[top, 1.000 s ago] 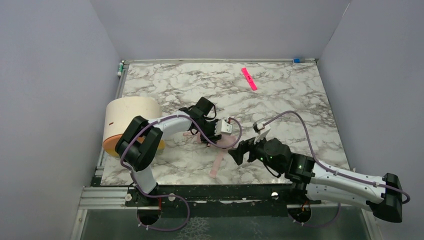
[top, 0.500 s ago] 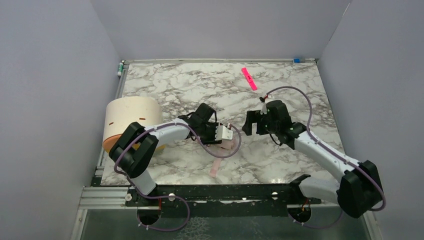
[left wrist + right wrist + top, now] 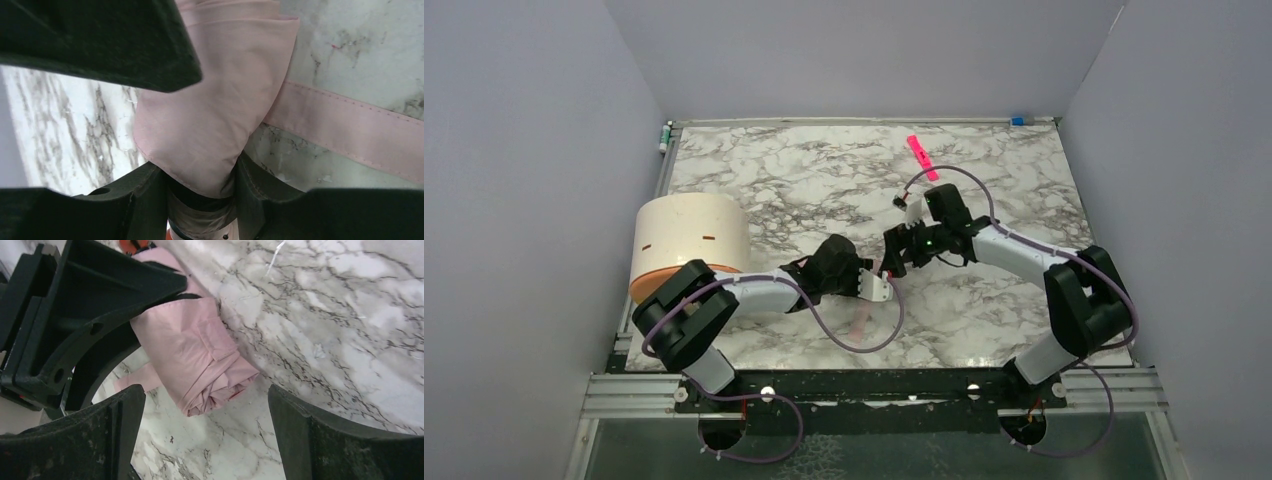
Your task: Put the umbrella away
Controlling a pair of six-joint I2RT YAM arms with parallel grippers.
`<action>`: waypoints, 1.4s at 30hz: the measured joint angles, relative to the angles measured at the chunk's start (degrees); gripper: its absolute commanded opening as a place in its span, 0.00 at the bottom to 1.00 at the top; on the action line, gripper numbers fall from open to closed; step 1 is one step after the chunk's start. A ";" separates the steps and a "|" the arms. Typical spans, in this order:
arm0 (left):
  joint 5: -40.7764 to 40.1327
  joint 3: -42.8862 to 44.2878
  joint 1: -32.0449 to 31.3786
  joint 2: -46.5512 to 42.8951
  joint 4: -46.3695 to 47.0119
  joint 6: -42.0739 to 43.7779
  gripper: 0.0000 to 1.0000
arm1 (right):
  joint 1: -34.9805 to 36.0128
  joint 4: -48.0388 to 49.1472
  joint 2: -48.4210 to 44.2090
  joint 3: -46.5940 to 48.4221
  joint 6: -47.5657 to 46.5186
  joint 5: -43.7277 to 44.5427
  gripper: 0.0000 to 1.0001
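The pale pink umbrella [image 3: 210, 115] lies folded on the marble table. My left gripper [image 3: 197, 185] is shut on its fabric body, and its pink strap [image 3: 350, 130] trails off to the right. In the top view my left gripper [image 3: 872, 280] covers most of the umbrella, and only the strap [image 3: 860, 320] shows. My right gripper [image 3: 892, 260] is open and hangs right beside the left one. In the right wrist view the right gripper [image 3: 207, 430] is wide open just above the umbrella's bunched free end [image 3: 200, 360], without touching it.
A cream cylinder [image 3: 689, 235] with an orange end lies at the table's left, next to my left arm. A bright pink strip [image 3: 922, 157] lies at the far middle. Grey walls close in the table [image 3: 1024, 180] on three sides.
My right arm has swung from the near edge up and to the left, so its open gripper is now at the umbrella. My left gripper has turned almost on the spot with the umbrella.
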 measured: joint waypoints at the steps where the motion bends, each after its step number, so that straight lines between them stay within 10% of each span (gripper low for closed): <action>1: -1.33 -0.90 -0.42 0.00 1.79 0.42 0.00 | 0.02 0.00 0.83 0.00 -0.48 -1.27 0.96; 21: -10.54 -9.03 -4.48 0.85 18.12 9.49 0.00 | 3.15 -2.62 13.92 10.23 -17.09 -7.98 0.90; 28: -10.75 -9.03 -4.50 1.20 18.49 9.81 0.00 | 5.77 -4.92 16.85 10.99 -19.78 -9.07 0.58; 37: -11.26 -7.91 -4.48 -0.02 14.73 8.44 0.33 | 7.23 -5.14 16.98 11.37 -20.24 -3.69 0.20; 42: -10.10 -5.84 -4.46 -5.88 3.13 2.99 0.33 | 9.51 -4.50 16.13 11.17 -20.31 0.02 0.17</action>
